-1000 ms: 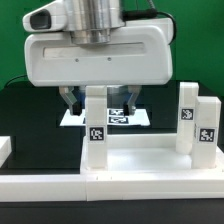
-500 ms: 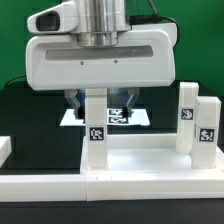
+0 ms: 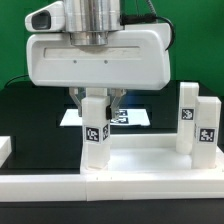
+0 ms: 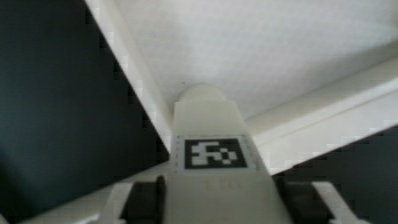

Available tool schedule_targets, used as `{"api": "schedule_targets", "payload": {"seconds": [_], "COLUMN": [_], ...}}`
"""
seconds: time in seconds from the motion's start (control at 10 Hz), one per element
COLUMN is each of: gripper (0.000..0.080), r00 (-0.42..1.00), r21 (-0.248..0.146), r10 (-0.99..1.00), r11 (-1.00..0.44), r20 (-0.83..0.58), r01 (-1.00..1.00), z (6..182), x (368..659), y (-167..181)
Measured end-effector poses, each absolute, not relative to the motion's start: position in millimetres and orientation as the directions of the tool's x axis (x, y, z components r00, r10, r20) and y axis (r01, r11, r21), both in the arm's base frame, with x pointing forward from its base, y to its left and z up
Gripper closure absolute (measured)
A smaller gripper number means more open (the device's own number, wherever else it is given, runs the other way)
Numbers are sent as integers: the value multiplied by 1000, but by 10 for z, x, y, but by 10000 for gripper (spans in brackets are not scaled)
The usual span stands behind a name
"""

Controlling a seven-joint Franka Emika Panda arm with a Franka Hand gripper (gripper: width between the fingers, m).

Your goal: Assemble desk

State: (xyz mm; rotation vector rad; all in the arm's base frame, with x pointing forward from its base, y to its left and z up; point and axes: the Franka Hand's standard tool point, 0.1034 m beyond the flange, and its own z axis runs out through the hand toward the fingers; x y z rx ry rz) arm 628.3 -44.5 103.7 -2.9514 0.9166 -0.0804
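While three legs already stand upright on the desk top in the exterior view, the work looks partly done: one leg rises at the near corner toward the exterior view's left, two more legs stand close together toward its right, and a fourth is not in sight, so at least that one seems left to fit. Above the left leg the gripper hangs straight down from the arm, its jaws set on either side of the leg's upper end, seemingly grasping it, though full contact is hard to confirm. From the wrist view, the tagged leg sits between the two dark fingers, with the top's raised rim beyond and the dark surface beside it.
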Motion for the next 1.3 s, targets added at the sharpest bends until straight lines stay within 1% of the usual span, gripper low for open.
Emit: {"api": "schedule_targets", "payload": {"seconds": [0.1, 0.2, 0.3, 0.4, 0.5, 0.6, 0.7, 0.8, 0.9, 1.0, 1.1, 1.2, 1.3], "gripper": [511, 511, 511, 511, 511, 511, 509, 509, 428, 428, 292, 180, 159], "r00": [750, 642, 499, 383, 251, 150, -8, -57, -38, -13, 75, 289, 468], "r21": [-75, -78, -79, -78, -90, -115, -134, -133, -134, -136, -124, -91, -90], "r10": [-661, -767, -867, -924, -968, -987, -996, -994, -995, -996, -995, -956, -883], "r11": [-749, -641, -498, -382, -247, -142, 20, 69, 49, 25, -65, -283, -463], "r20": [28, 17, 3, -6, -28, -59, -86, -92, -89, -86, -73, -55, -47], "r01": [-658, -764, -864, -921, -965, -983, -991, -989, -990, -990, -990, -955, -882], "z": [1033, 1030, 1025, 1021, 1020, 1001, 1001, 1001, 1000, 996, 1004, 1062, 1071], "x": [6288, 6288, 6291, 6297, 6306, 6300, 6299, 6300, 6299, 6298, 6292, 6315, 6341], "y": [-445, -437, -409, -382, -380, -403, -398, -380, -382, -380, -367, -331, -340]}}
